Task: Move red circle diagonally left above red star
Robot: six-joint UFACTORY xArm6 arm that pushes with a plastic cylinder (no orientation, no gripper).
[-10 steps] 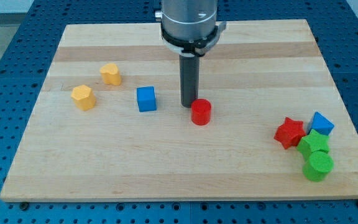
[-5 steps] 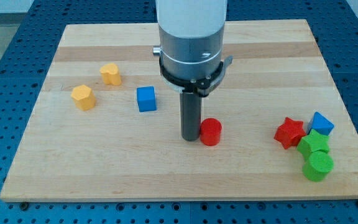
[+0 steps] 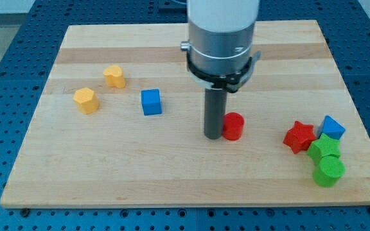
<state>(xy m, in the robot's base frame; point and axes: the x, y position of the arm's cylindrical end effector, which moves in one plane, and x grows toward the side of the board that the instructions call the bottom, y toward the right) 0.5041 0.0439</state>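
Observation:
The red circle (image 3: 234, 126), a short cylinder, stands on the wooden board (image 3: 191, 186) right of centre. My tip (image 3: 212, 136) rests against the red circle's left side. The red star (image 3: 299, 136) lies further towards the view's right and a little lower than the circle, with a clear gap of board between them.
A blue block (image 3: 332, 127), a green star-like block (image 3: 324, 149) and a green cylinder (image 3: 328, 171) cluster right of the red star. A blue cube (image 3: 151, 102) and two orange blocks (image 3: 114, 76) (image 3: 86, 100) lie at the view's left.
My tip has swept level down the view and then rightward, pushing the red circle right, closer to the red star. The other blocks have not moved.

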